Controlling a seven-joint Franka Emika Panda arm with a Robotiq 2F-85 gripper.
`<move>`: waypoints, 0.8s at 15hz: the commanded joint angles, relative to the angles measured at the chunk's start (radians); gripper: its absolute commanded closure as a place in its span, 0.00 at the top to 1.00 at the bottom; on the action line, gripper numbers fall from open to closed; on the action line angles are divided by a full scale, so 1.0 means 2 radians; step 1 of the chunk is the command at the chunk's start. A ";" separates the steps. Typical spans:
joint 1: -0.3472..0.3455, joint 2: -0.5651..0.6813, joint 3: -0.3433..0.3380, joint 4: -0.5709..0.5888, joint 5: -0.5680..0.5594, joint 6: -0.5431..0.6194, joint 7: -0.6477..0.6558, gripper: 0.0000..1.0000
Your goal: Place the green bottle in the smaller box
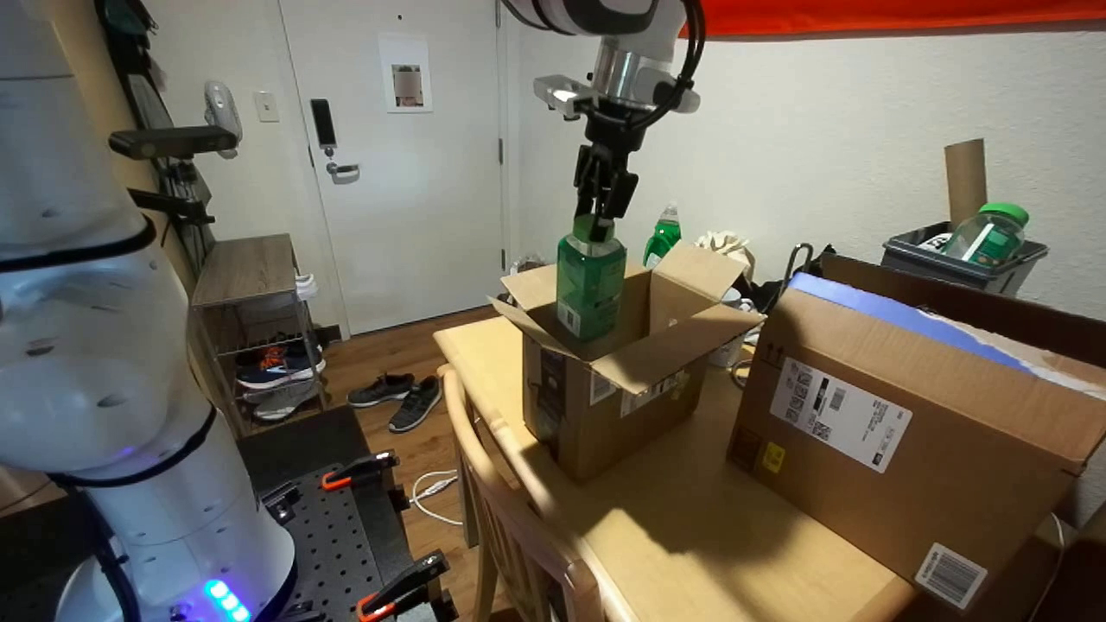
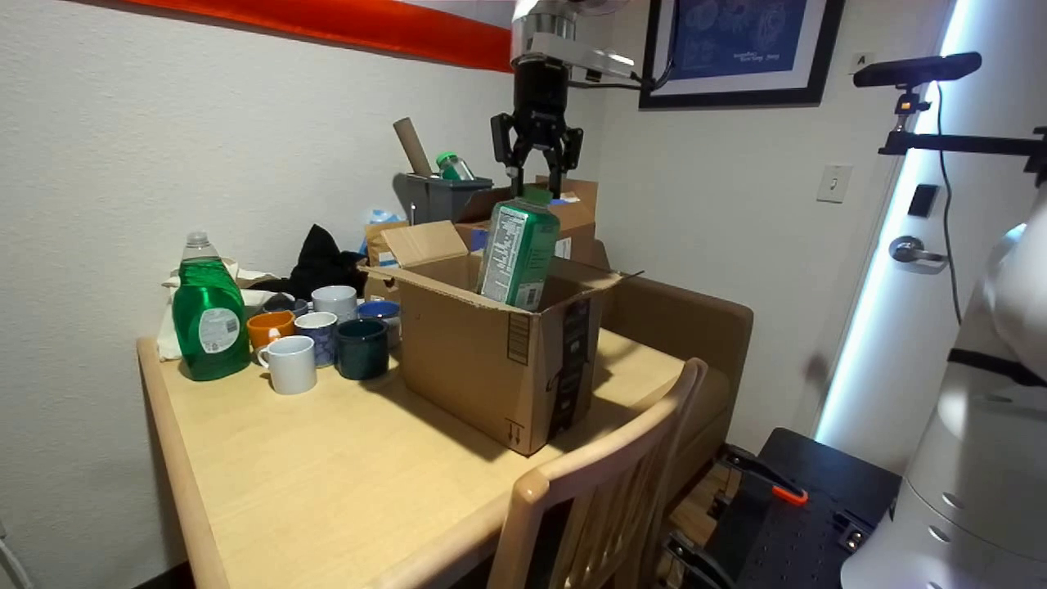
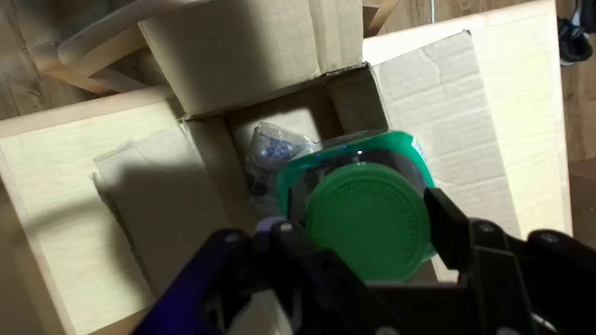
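In an exterior view, my wrist (image 1: 620, 76) stands over the surface (image 1: 674, 484), my hand (image 1: 598, 220) pointing down above the smaller box (image 1: 618, 423). In an exterior view, my fingers (image 2: 556, 180) clasp the green bottle (image 2: 523, 254) by its cap, the bottle tilted within the box's opening. In the wrist view, both fingers flank the round green cap (image 3: 368, 223).

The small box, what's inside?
In the wrist view, crinkled clear plastic with blue marks shows inside the small box. The gripper holds the green bottle at the opening, covering part of the inside, so I can't tell what else is there.
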 commanded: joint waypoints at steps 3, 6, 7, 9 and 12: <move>-0.009 0.015 -0.006 -0.008 0.015 0.015 -0.026 0.39; -0.008 0.041 -0.004 0.001 0.017 0.017 -0.028 0.39; -0.007 0.052 -0.002 0.004 0.019 0.018 -0.029 0.39; -0.005 0.070 0.001 0.008 0.025 0.021 -0.031 0.39; -0.003 0.094 0.005 0.014 0.027 0.023 -0.037 0.39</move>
